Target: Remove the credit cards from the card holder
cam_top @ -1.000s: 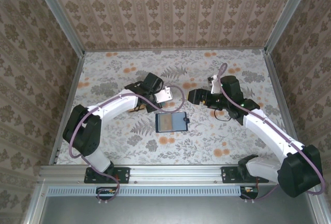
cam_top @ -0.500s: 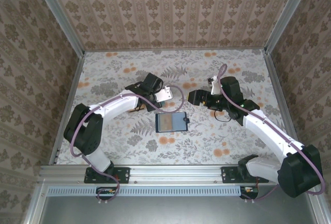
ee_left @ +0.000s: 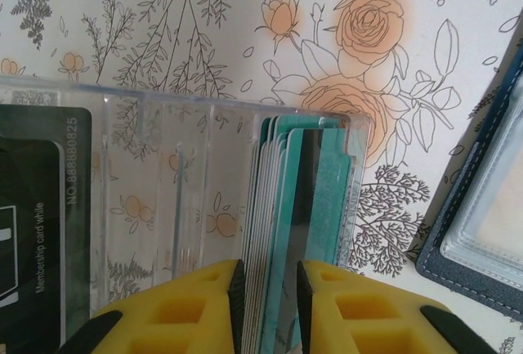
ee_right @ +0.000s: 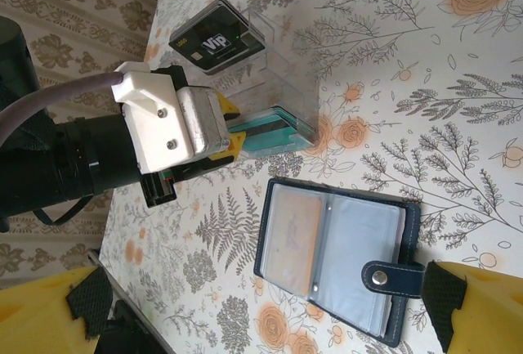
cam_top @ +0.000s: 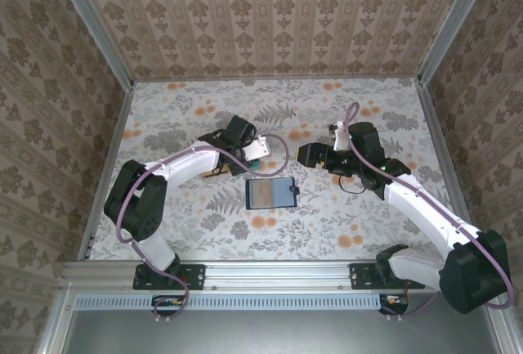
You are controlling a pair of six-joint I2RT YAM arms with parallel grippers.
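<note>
Cards (ee_left: 325, 199), teal ones, stand on edge in the clear tray (ee_left: 155, 166) at left. The left gripper (ee_left: 270, 280) straddles them, fingers barely apart, grip unclear. The wallet (cam_top: 270, 193) lies open just right, 1 orange card (ee_right: 296, 231) inside. The right gripper (cam_top: 306, 154) hovers beyond, wide open, empty.

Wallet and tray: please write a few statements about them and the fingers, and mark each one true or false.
1. The wallet lies open. True.
2. An orange card sits in one wallet pocket. True.
3. The clear tray holds no cards. False: teal cards and a black card stand in it.
4. The right fingers grip the wallet's tab. False: they stand wide apart and do not touch the wallet.
5. The left fingers stand on either side of teal cards in the tray. True.
</note>
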